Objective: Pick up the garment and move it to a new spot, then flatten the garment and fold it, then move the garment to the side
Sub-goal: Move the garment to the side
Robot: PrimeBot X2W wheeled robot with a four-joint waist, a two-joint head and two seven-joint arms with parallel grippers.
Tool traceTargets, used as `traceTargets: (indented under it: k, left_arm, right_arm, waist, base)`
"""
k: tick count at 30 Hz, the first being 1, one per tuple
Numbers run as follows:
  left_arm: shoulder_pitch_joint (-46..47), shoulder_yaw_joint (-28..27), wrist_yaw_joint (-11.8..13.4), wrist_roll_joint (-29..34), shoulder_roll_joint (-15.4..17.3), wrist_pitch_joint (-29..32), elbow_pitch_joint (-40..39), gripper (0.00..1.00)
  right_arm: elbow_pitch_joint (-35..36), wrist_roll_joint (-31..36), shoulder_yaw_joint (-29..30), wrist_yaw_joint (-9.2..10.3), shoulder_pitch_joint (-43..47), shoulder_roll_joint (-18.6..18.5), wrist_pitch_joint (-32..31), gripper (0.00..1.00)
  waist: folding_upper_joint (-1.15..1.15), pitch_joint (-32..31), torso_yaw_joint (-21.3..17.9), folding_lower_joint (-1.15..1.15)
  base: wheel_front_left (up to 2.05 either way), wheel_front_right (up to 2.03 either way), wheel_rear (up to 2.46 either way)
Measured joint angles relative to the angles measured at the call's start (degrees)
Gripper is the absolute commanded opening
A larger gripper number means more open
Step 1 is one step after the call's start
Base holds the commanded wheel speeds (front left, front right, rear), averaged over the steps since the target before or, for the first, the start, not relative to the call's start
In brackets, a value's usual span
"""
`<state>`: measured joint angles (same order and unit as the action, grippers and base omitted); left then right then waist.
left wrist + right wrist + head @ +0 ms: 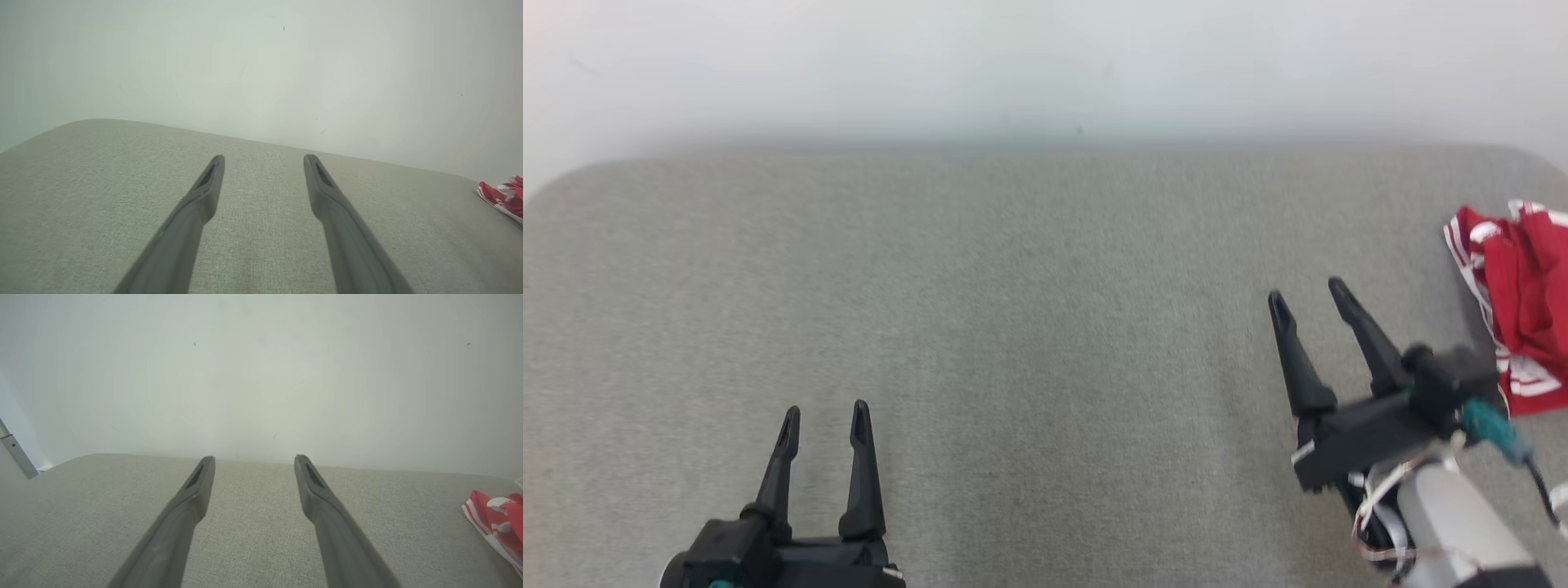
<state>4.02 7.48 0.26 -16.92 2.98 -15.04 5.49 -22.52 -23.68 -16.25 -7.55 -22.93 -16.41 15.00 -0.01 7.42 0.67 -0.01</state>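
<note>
The garment (1523,302) is a crumpled red cloth with white stripes, lying at the far right of the grey fabric table (1029,310), partly cut off by the picture's edge. It also shows at the right edge of the left wrist view as the garment (502,198) and in the right wrist view as the garment (496,520). My right gripper (1308,296) hovers open just left of the garment, apart from it, nothing between its fingers. My left gripper (825,416) stands open and empty at the lower left, far from the cloth.
A pale wall (1045,65) rises right behind the table's far edge. The table's corners are rounded. A thin metal post (14,451) stands off the table's left end in the right wrist view.
</note>
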Motion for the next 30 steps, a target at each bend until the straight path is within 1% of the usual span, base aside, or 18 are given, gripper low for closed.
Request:
traceTargets:
  k: [2, 3, 5, 9, 12, 13, 18, 22, 30]
  left_arm:
    - [-1.0, 0.1, 0.1, 0.1, 0.0, 0.0, -1.2, 1.00]
    - [-1.7, 0.3, -0.6, 0.3, 0.0, 0.0, -1.8, 1.00]
    - [-3.2, 0.3, -1.4, 1.3, 0.0, 0.0, -3.0, 1.00]
    - [-6.6, -0.3, -2.7, 4.6, 0.0, 0.0, -5.2, 1.00]
    - [-9.1, -0.5, -3.8, 5.8, 0.0, 0.0, -6.4, 1.00]
    - [-9.9, -0.5, -3.9, 5.9, 0.0, 0.0, -6.7, 1.00]
    - [-12.8, -0.4, -5.8, 6.4, -0.1, 0.0, -5.9, 1.00]
    - [-14.6, -1.7, -6.3, 6.5, -0.1, 0.0, -4.5, 1.00]
    - [-15.0, -2.1, -6.9, 6.9, -0.1, 0.0, -2.2, 1.00]
  right_arm:
    - [3.5, 3.3, 2.7, 0.00, 3.6, 1.7, 0.0, 1.00]
    - [5.5, 4.8, 3.7, 0.00, 5.6, 2.4, 0.0, 1.00]
    - [9.3, 7.3, 5.7, 0.00, 9.3, 3.8, 0.1, 1.00]
    - [16.5, 10.0, 10.0, 0.00, 16.0, 6.7, 0.1, 1.00]
    - [19.7, 12.3, 13.0, 0.00, 20.6, 8.7, 0.1, 1.00]
    - [20.4, 12.8, 13.6, 0.00, 22.0, 9.4, 0.1, 1.00]
    - [21.5, 14.8, 14.7, 0.00, 29.1, 11.2, 0.1, 1.00]
    - [21.6, 15.2, 15.0, 0.00, 33.8, 12.4, 0.1, 1.00]
    - [21.8, 15.2, 15.3, 0.00, 37.8, 13.3, 0.1, 1.00]
  waist:
    - [0.00, -1.6, 0.6, 0.00]
    - [0.00, -2.4, 1.0, 0.00]
    - [0.00, -3.9, 1.5, 0.00]
    - [0.00, -6.7, 2.5, -0.01]
    - [0.00, -8.4, 3.0, 0.00]
    - [0.00, -8.8, 3.2, 0.00]
    - [0.00, -11.1, 4.1, 0.00]
    - [0.00, -12.9, 4.4, 0.00]
    - [0.00, -14.3, 4.2, 0.01]
  base:
    - [0.00, 0.00, 0.00]
    - [0.00, 0.00, 0.00]
    - [0.00, 0.00, 0.00]
    - [0.00, 0.00, 0.00]
    - [0.00, 0.00, 0.00]
    - [0.00, 0.00, 0.00]
    - [0.00, 0.00, 0.00]
    - [0.00, 0.00, 0.00]
    - [0.00, 0.00, 0.00]
